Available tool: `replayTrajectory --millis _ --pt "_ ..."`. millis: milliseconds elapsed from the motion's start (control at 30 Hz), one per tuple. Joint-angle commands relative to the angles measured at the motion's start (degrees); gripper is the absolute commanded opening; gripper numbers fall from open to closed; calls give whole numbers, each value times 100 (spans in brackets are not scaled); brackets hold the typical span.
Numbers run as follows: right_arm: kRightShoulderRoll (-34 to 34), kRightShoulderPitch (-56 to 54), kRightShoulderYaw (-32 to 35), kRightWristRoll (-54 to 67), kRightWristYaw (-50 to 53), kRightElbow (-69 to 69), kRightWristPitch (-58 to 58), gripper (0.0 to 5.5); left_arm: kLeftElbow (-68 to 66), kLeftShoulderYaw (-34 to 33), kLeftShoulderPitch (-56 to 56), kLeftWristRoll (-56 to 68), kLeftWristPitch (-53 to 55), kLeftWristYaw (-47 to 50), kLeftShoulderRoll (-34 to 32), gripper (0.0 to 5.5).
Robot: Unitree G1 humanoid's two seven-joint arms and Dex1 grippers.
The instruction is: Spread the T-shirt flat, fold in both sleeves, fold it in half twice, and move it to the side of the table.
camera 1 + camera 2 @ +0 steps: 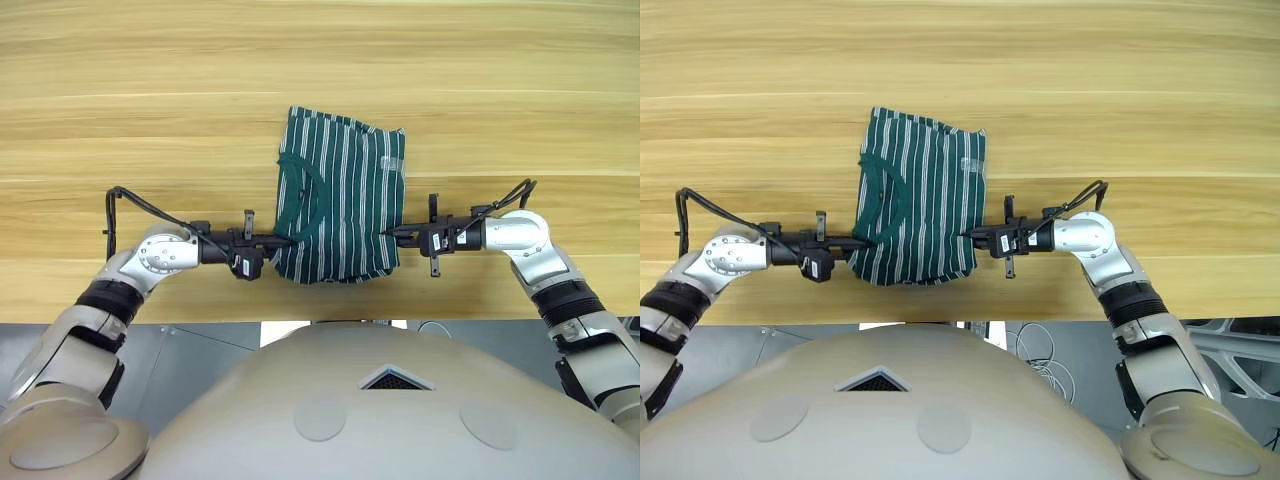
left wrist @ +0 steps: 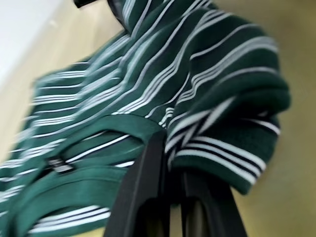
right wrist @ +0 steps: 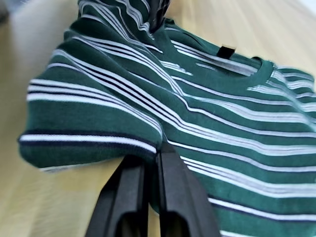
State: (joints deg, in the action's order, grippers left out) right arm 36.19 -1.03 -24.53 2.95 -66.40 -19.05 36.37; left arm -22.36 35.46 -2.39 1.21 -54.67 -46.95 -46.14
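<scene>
The T-shirt point(image 1: 345, 200) at the frame's centre is dark green with thin white and navy stripes, its neckband plain green. The table point(image 1: 150, 80) is pale wood with horizontal grain. The left gripper point(image 1: 283, 241) and right gripper point(image 1: 392, 236) are black.

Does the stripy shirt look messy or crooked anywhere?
A little. The T-shirt sits slanted on the table, and its near edge is bunched and rounded where the left pincer and right pincer clamp its two sides. Nothing looks torn or spilled.

L gripper point(image 1: 272, 242) & R gripper point(image 1: 398, 236) tips buried in T-shirt point(image 1: 345, 190) near corners; its underlayers hidden, its edges cropped in wrist views.
</scene>
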Motion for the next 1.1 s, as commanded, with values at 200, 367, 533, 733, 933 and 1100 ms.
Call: replayTrajectory --millis 200,367,533,733,933,1100 --pt "1019 142 287 2697 -2497 998 -2717 8 2940 -421 -1323 3157 3115 -951 -996 0" --pt "708 -1283 -14 3296 -2608 -76 -4241 6 1906 -820 52 3612 5161 -1352 -86 0" --pt "-31 -2439 -485 2854 -2609 -2071 -4522 6 827 -1166 1149 3649 6828 -1715 602 0" --pt "-362 -2617 -489 2509 -2609 -3371 -4230 6 98 -1478 1444 3101 7437 -1691 1083 0" --pt "-354 -2666 -295 2922 -2609 -3528 -4480 100 185 -1716 1331 2727 7736 -1687 1175 83" --pt "-355 -2740 88 3131 -2609 -3650 -4599 190 -66 -2090 1350 2668 8074 -1648 1307 165"
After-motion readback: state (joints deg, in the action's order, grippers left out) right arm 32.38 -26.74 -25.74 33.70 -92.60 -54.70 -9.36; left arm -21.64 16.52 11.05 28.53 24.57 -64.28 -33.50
